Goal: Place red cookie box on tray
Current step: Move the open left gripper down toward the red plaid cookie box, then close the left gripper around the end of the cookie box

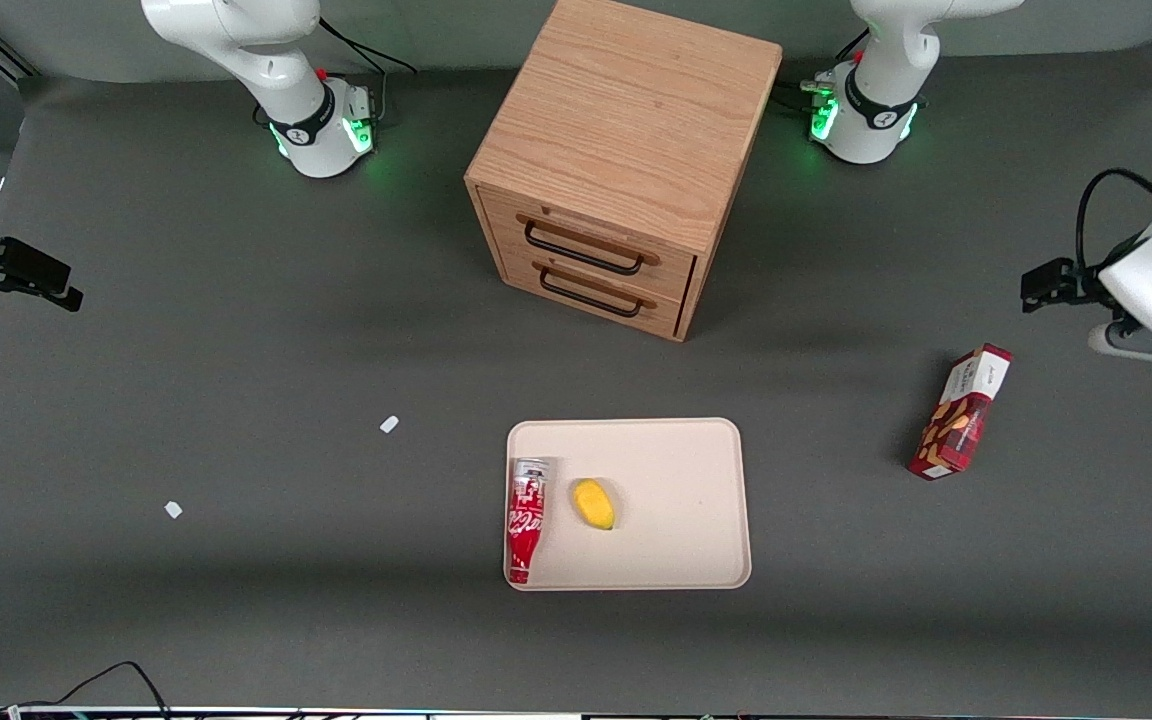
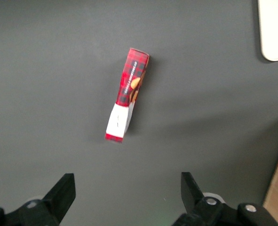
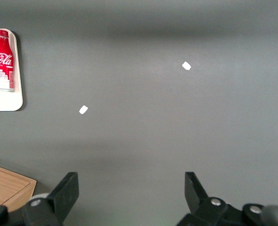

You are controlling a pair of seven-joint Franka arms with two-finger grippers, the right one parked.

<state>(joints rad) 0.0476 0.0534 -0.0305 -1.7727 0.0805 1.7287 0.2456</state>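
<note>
The red cookie box (image 1: 961,412) lies on the grey table toward the working arm's end, well apart from the beige tray (image 1: 686,500). In the left wrist view the red cookie box (image 2: 128,96) shows its white end panel turned toward the fingers. My left gripper (image 1: 1036,285) hangs above the table, a little farther from the front camera than the box. The left gripper (image 2: 128,188) is open with nothing between its fingers (image 2: 63,190), and it does not touch the box. A corner of the tray (image 2: 275,33) also shows in this view.
On the tray lie a red-and-white soda bottle (image 1: 526,520) and a small yellow fruit (image 1: 594,503). A wooden drawer cabinet (image 1: 626,150) stands farther from the front camera than the tray. Two small white scraps (image 1: 389,424) lie toward the parked arm's end.
</note>
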